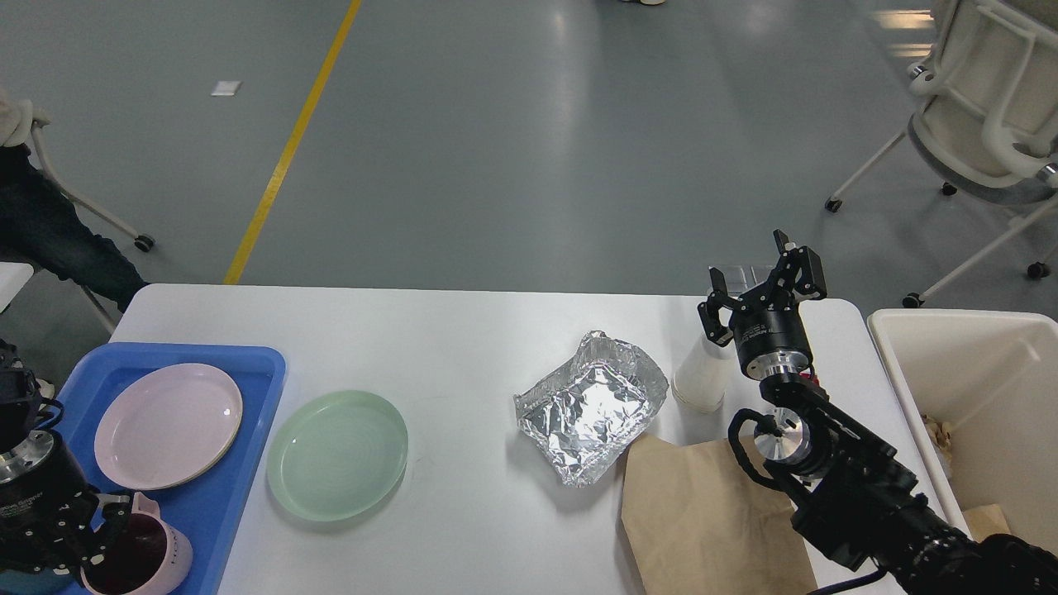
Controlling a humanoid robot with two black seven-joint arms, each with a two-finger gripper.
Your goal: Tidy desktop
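Tabletop (463, 330) fills the lower view, white, long edge running left to right. Landmark for all places: the crumpled foil tray (591, 406), right of tabletop centre.

Sorting seems to run two ways. Far left of the foil, a blue tray (258, 364) holds a pink plate (168, 425) and a pink cup (140, 555), so the reusable dishes likely gather there. A green plate (337, 454) lies left of the foil, just beside the blue tray but still outside it, probably next in line for that side. Far right of the foil, off the tabletop's end, stands a cream bin (975, 388) with scraps inside, likely the home for throwaways.

Throwaways cluster round the foil: a white cup (701, 382) just right of it, upright, and a brown paper bag (702, 512) flat in front and to the right, its corner touching or slightly under the foil; cannot tell which.

Right pincer (760, 277) hangs above and beyond the white cup, fingers spread, nothing between them. Judgement: idle, not poised to take the cup, nearest disposable to the bin.

Left pincer (103, 529) sits at the pink cup's rim, far left of the foil; whether it is clamped on the rim or loose, cannot tell.

Risk: the cup is light and may tip when pinched.
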